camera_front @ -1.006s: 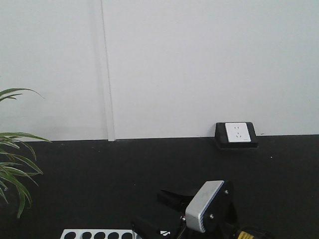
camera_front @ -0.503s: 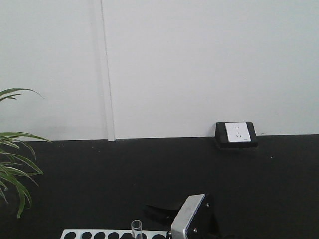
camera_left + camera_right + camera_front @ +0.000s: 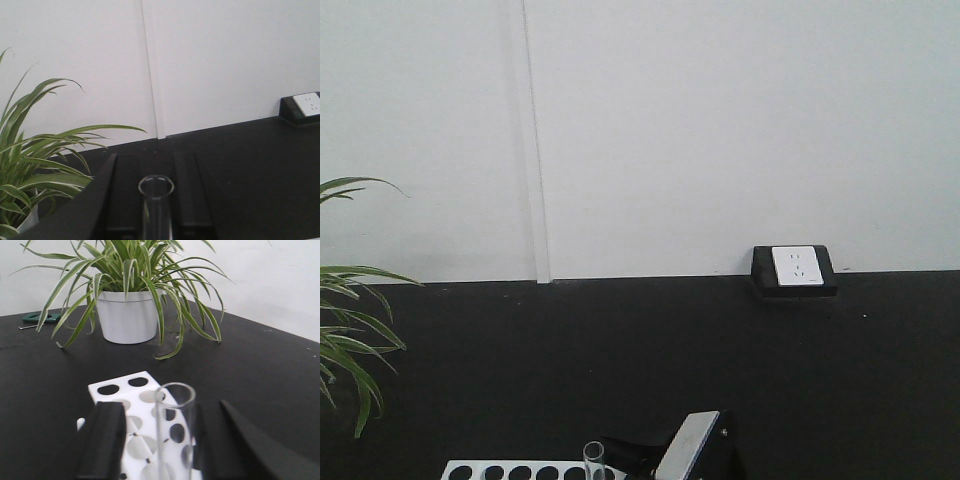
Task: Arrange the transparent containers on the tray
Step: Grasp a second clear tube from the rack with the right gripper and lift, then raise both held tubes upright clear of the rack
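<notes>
Matte black tabletop [image 3: 820,380] under a plain white wall [image 3: 740,120]. 1 spiky striped plant [image 3: 130,270] stands in a smooth white pot [image 3: 125,315], near 1 white rack [image 3: 123,394] punched with round holes. At the rack, the left gripper [image 3: 150,165] pinches 1 slim, round-rimmed clear glass test tube [image 3: 156,215] upright between 2 flat black fingers. The right gripper [image 3: 167,405] straddles a tube loosely, with a gap on one side. Whether it is the same tube, I cannot tell.

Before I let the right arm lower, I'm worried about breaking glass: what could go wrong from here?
1. In the right wrist view the test tube stands between the fingers of the right gripper with a gap on one side; if loosely held, it may tilt or slip.
2. Its foot is hidden, so it may meet the white rack between holes and crack.
</notes>
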Controlling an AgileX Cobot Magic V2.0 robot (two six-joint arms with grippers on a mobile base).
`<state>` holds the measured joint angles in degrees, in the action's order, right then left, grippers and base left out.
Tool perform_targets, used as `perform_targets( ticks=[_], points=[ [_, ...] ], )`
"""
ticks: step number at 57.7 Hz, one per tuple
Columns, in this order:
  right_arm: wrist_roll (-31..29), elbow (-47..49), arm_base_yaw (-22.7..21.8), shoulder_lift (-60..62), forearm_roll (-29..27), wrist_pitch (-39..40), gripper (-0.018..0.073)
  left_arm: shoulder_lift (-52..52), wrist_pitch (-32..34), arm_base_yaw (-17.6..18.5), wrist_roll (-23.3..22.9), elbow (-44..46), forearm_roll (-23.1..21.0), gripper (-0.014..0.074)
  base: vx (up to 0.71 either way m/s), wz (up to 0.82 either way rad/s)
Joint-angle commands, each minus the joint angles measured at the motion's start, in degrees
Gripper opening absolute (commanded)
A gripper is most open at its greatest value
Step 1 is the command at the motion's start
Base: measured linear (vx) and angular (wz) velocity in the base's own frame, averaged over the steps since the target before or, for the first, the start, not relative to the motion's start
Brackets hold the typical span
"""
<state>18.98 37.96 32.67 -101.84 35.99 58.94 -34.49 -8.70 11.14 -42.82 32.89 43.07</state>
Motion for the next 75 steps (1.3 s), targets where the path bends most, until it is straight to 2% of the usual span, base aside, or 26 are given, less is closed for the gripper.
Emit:
perform_targets(
  ticks=[1, 13, 29, 41, 55, 61, 75],
  points=[
    [-1.7, 1.6, 0.0, 1.9, -3.0, 5.6, 0.024, 0.0, 3.1, 0.3, -0.5, 1.4, -0.1, -0.0003, 0.0, 0.0],
    [-2.9, 1.6, 0.0, 1.7, -3.6, 5.6, -0.0015, 0.0, 3.1, 0.3, -0.5, 1.4, -0.1, -0.0003, 0.0, 0.0],
    [-2.7, 1.6, 0.0, 2.6, -4.6, 8.2, -0.0013, 0.0, 3.1, 0.3, -0.5, 1.4, -0.1, -0.0003, 0.0, 0.0],
    [-2.2, 3.9, 0.0, 7.8, -4.5, 5.6, -0.0013, 0.0, 3.1, 0.3, -0.5, 1.4, -0.1, -0.0003, 0.0, 0.0],
    [3.5, 8.5, 0.0, 16.6, -3.9, -6.1, -0.0013, 0.0, 3.1, 0.3, -0.5, 1.4, -0.1, -0.0003, 0.0, 0.0],
    [4.2, 8.9, 0.0, 21.2, -3.8, -11.9, -0.0013, 0.0, 3.1, 0.3, -0.5, 1.4, -0.1, -0.0003, 0.0, 0.0],
    [9.6, 8.7, 0.0, 32.0, -1.5, -28.6, -0.0013, 0.0, 2.6, 0.3, -0.5, 1.4, -0.1, -0.0003, 0.0, 0.0]
  ],
)
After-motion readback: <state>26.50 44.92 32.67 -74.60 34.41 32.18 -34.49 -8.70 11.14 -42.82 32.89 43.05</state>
